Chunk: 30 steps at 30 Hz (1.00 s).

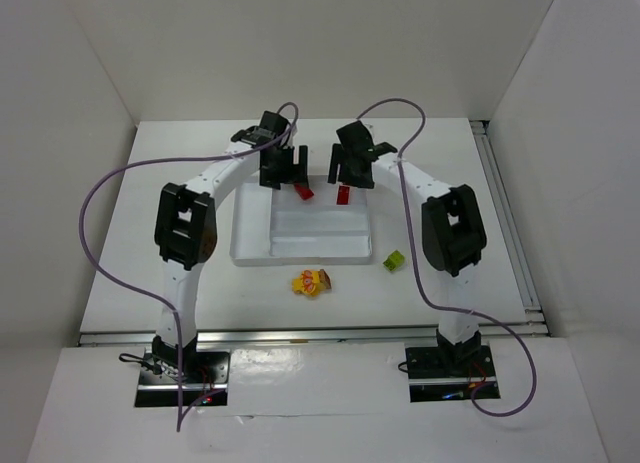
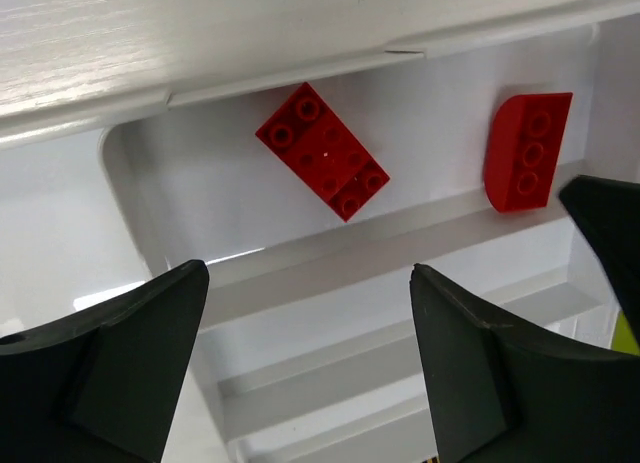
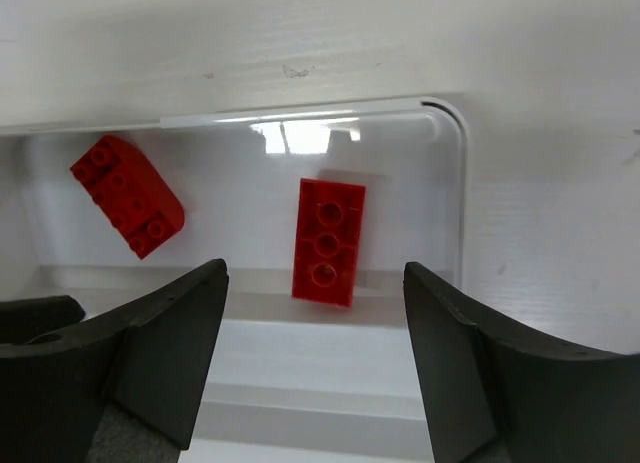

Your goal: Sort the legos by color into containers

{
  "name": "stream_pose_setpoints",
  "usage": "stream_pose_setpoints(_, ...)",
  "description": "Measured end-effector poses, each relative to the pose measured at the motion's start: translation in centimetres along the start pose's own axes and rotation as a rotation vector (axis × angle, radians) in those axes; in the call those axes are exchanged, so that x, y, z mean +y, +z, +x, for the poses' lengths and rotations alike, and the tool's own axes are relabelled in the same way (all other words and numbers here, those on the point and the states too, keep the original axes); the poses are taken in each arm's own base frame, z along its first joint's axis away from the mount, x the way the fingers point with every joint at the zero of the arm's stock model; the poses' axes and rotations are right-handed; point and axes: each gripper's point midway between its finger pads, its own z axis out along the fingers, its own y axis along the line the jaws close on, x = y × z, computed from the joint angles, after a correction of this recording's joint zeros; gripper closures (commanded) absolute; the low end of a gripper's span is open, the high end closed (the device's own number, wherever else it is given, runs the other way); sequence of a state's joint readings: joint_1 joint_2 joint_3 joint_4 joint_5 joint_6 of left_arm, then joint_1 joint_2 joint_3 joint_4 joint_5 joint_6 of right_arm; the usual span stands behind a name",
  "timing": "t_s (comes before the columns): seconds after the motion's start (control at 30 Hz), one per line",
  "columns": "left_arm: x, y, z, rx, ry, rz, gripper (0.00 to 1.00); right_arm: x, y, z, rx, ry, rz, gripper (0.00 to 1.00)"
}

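The white tray (image 1: 252, 257) lies mid-table. Two red bricks (image 1: 303, 192) (image 1: 343, 194) lie in its far compartment. My left gripper (image 1: 283, 173) hovers open and empty over the tray's far left part. In the left wrist view (image 2: 308, 278) both red bricks lie beyond the fingertips, one tilted (image 2: 323, 150), one further right (image 2: 527, 150). My right gripper (image 1: 350, 171) hovers open and empty over the far right part. In its own view (image 3: 315, 273) one red brick (image 3: 328, 241) lies just ahead and the other (image 3: 127, 195) to the left. A lime green brick (image 1: 394, 261) and a yellow-and-orange cluster (image 1: 311, 282) lie on the table outside the tray.
White walls enclose the table on the left, back and right. A metal rail (image 1: 505, 223) runs along the right edge. Purple cables (image 1: 110, 183) arc from both arms. The two grippers hang close together; the right one's finger (image 2: 610, 233) shows in the left wrist view.
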State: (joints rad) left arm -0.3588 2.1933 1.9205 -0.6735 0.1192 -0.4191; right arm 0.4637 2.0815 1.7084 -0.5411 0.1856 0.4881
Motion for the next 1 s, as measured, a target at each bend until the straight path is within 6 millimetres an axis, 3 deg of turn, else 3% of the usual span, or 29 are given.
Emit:
stream_pose_setpoints(0.13, -0.7, -3.4, -1.2, -0.051, 0.01, 0.006, 0.11, -1.8, -4.6, -0.1, -0.053, 0.007, 0.025, 0.24)
stream_pose_setpoints(0.3, -2.5, -11.6, -3.2, -0.207, 0.031, 0.046, 0.11, -5.2, -12.5, -0.1, -0.164, 0.067, 0.046, 0.2)
stream_pose_setpoints(0.37, -2.9, -14.7, -3.0, -0.261, 0.04, 0.064, 0.11, -6.5, -14.3, 0.8, -0.184, 0.094, 0.057, 0.17)
stream_pose_setpoints(0.47, -2.7, -17.3, -1.2, -0.285, 0.046, 0.074, 0.11, -9.1, -15.2, 4.6, -0.139, 0.118, 0.098, 0.16)
stream_pose_setpoints(0.53, -2.0, -17.3, 0.6, -0.263, 0.046, 0.065, 0.11, -10.7, -14.6, 7.9, -0.065, 0.108, 0.131, 0.16)
stream_pose_setpoints(0.63, -0.6, -15.3, 4.3, -0.169, 0.05, 0.032, 0.12, -12.7, -13.6, 13.0, 0.077, 0.071, 0.182, 0.16)
stream_pose_setpoints(0.7, 0.2, -14.0, 6.6, -0.102, 0.05, 0.009, 0.12, -13.6, -13.5, 15.3, 0.147, 0.055, 0.206, 0.16)
stream_pose_setpoints(0.8, 0.5, -13.4, 8.3, -0.05, 0.055, -0.004, 0.12, -14.0, -13.6, 16.6, 0.187, 0.059, 0.218, 0.2)
stream_pose_setpoints(1.0, -0.3, -13.6, 7.9, -0.066, 0.071, 0.01, 0.13, -13.6, -13.2, 17.4, 0.209, 0.157, 0.203, 0.23)
